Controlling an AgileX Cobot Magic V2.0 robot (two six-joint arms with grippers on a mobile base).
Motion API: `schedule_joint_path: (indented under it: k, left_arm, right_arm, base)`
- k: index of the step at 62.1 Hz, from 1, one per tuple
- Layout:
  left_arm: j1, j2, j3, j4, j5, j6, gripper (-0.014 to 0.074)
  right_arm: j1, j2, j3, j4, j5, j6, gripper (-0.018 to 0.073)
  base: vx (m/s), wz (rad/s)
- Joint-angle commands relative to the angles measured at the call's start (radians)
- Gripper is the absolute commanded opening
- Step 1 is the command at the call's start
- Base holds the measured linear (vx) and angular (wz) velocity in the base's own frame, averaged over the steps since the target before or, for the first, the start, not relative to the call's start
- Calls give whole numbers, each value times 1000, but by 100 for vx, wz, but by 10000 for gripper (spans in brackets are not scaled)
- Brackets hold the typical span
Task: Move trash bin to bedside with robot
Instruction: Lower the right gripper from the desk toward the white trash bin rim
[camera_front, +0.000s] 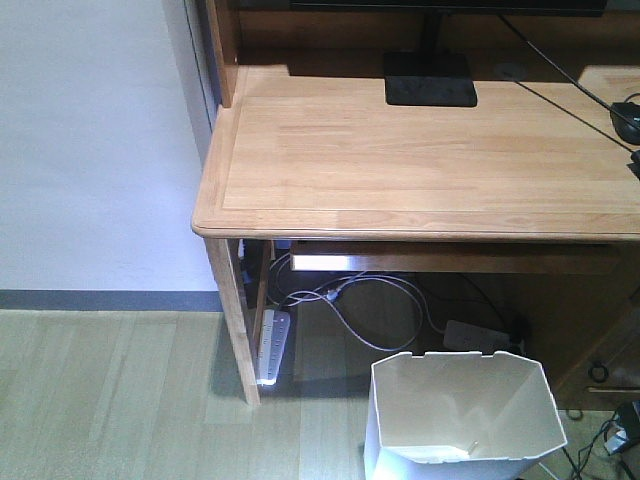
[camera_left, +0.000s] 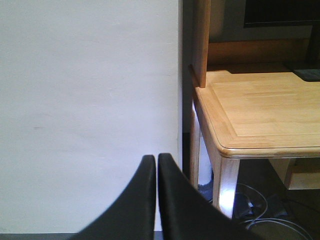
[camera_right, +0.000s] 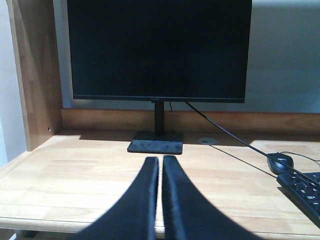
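— Tools first: what state are they in?
— Left tool (camera_left: 156, 157) is closed, its fingers pressed together on nothing. Right tool (camera_right: 160, 159) is closed too, bar a hairline slit, and empty.
— Where is the trash bin (camera_front: 460, 420)?
— Low and ahead of me. It stands upright on the floor (camera_front: 110, 400) at the desk's (camera_front: 400, 150) front edge, mouth up, with nothing gripping it. Neither wrist view catches it. Both tools hang well above desk height, so the bin lies below them. Left tool faces the wall (camera_left: 85, 100) and the desk's left corner, which puts the bin down and to its right. Right tool looks across the desk top at the monitor (camera_right: 160, 50), and I judge the bin is lower, on its near side. That would make the right arm the nearer one.
— Its long axis?
— Vertical. The rim spreads wider side to side than front to back.
— And the bed?
— Out of sight in all three views.
— Count it up.
— One bin, one desk, one monitor, one mouse (camera_right: 280, 162), one keyboard (camera_right: 302, 192), two tools.
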Motion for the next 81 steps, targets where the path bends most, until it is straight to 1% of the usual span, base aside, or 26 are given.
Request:
schedule_joint_path:
  k: [1,10,22,36,47,52,56,65,72,75,81]
  left_arm:
    - [-3,-10,29,0,-75,-8,-6]
    - [-3,-10,29,0,-75,-8,-6]
    - [-3,-10,29,0,-75,-8,-6]
    - [-3,-10,29,0,-75,-8,-6]
    - [-3,-10,29,0,-75,-8,-6]
    - [-3,-10,29,0,-75,-8,-6]
    - [-3,-10,29,0,-75,-8,-6]
    - [-3,-10,29,0,-75,-8,-6]
    - [-3,-10,29,0,-75,-8,-6]
    - [-3,-10,29,0,-75,-8,-6]
    - [-3,-10,29,0,-75,-8,-6]
  right_arm:
    - [-1,14,-69,18,-71,-2,-6]
    - [-1,133,-185,77,-25,-2,-6]
    - [-1,325,-304,80,72,-2,-6]
    - [-1,443,-307,88,68,-2,-6]
    - [-1,466,-307,91,78,-2,3]
    - [-1,466,-307,91,80,-7,27]
    - [-1,466,-307,91,97,-7,57]
    - [-1,466,-307,91,157,-7,175]
    - [-1,466,-307,91,164,-7,303]
    - [-1,466,-307,91,165,-7,373]
    - [-1,466,-307,89,174,-7,463]
  base:
    - [0,0]
    - [0,0]
    - [0,0]
    - [0,0]
    - [0,0]
    - [0,0]
    - [0,0]
    - [0,0]
    - [0,0]
    - [0,0]
    - [0,0]
